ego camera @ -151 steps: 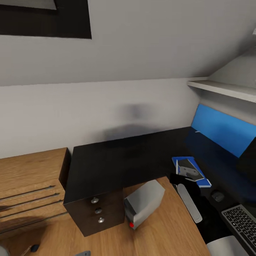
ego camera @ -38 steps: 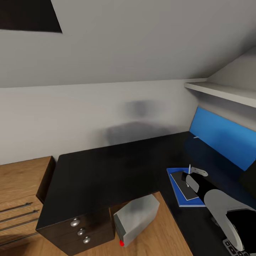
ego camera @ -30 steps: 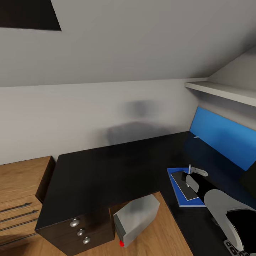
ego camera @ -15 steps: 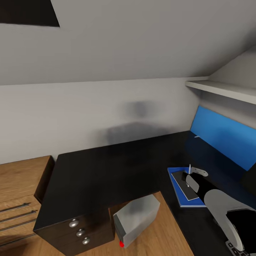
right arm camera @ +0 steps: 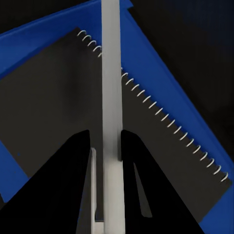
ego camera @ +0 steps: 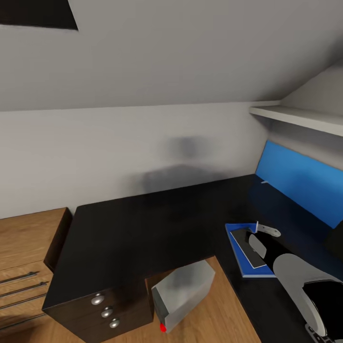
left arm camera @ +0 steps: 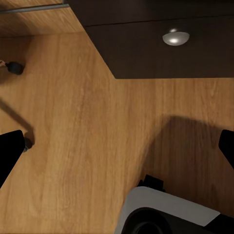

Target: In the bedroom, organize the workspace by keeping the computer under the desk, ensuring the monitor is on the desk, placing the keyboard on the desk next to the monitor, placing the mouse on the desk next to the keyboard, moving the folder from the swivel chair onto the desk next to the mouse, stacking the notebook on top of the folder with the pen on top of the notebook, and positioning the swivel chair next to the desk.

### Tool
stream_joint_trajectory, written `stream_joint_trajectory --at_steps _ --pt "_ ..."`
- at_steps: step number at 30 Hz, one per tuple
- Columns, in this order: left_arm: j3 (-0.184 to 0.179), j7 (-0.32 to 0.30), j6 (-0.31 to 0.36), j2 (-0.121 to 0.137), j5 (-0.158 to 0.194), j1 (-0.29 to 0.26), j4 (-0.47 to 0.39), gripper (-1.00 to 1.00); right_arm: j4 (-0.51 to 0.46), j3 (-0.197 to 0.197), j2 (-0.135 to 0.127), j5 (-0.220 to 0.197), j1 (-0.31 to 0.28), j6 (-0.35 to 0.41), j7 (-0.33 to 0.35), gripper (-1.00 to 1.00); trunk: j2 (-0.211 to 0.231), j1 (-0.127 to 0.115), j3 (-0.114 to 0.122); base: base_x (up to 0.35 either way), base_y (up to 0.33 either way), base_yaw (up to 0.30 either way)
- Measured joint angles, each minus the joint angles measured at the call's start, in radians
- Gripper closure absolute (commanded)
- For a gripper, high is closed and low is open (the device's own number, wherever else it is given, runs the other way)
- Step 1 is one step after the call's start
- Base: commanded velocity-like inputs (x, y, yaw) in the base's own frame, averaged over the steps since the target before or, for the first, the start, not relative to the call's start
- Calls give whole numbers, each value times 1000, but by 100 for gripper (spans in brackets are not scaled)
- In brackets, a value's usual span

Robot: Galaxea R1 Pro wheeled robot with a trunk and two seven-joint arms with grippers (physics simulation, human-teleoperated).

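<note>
I am pinching the thin whitish pen (right arm camera: 110, 83) in my right claw (right arm camera: 108, 146) above the grey spiral notebook (right arm camera: 58, 107) already stacked on the bright-blue folder (right arm camera: 161, 92) — only release is remaining — while my left claw (left arm camera: 117, 146) is hanging spread.

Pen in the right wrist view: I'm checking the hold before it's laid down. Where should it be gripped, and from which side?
Grip the pen across its thin shaft, near one end, a finger on each long side, as the right tool does now. It is a slim straight stick, so only its narrow width fits. Probably come from above, over the notebook on the folder.
</note>
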Motion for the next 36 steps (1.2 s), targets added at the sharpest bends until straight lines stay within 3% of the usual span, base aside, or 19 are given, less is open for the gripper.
stream_joint_trajectory --at_steps 32,36 --pt "0 0 0 -1 0 0 1 -100 0 3 1 5 0 0 -7 100 -224 123 -100 0 0 0" --pt "0 0 0 -1 0 0 0 -100 0 3 1 5 0 0 -7 100 -225 123 -101 0 0 0"
